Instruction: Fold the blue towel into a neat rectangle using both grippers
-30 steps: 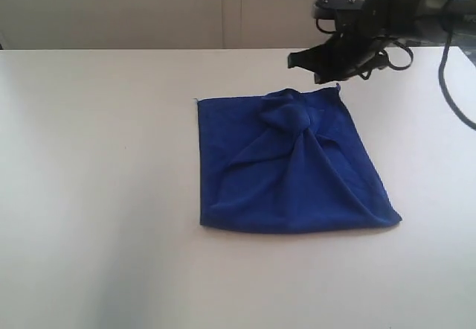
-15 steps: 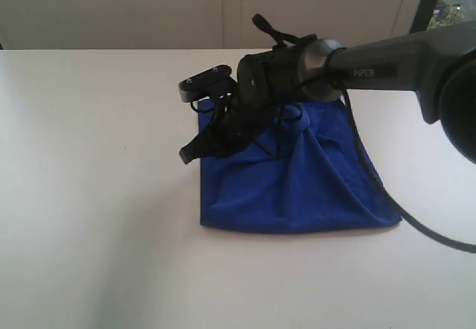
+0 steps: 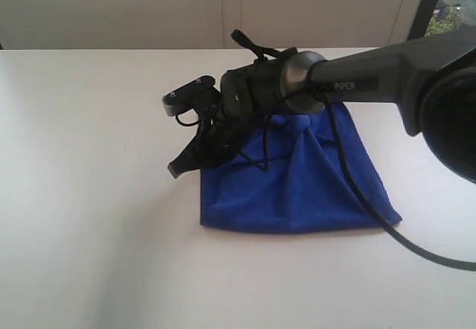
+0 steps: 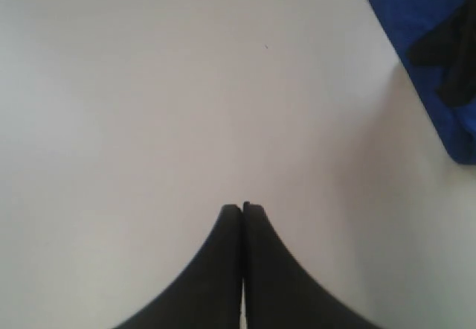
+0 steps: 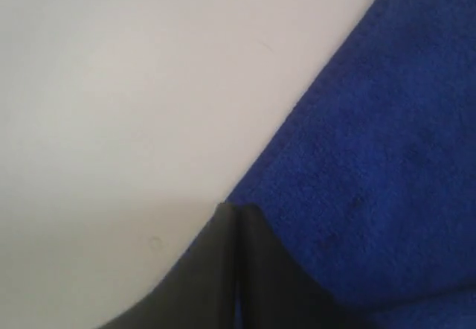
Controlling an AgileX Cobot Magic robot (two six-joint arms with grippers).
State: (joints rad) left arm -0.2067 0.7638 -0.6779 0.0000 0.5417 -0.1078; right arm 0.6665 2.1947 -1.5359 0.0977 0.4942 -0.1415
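The blue towel (image 3: 312,187) lies rumpled on the white table, bunched into a knot-like fold near its far edge. My right gripper (image 3: 177,170) has reached across the towel to its left edge. Its fingers are shut, with the tips low over the table just beside that edge. In the right wrist view the right gripper (image 5: 236,210) sits right at the border of the blue towel (image 5: 387,143); no cloth shows between the fingers. My left gripper (image 4: 242,208) is shut over bare table, well away from the blue towel (image 4: 416,24). The exterior view does not show it.
The white table (image 3: 89,195) spreads wide to the left and front of the towel. A black cable (image 3: 372,217) from the right arm trails over the towel's right side. A pale wall stands behind the table.
The right arm has swung from the back right, across the towel, down to its left edge. The towel's far part is now covered by the arm.
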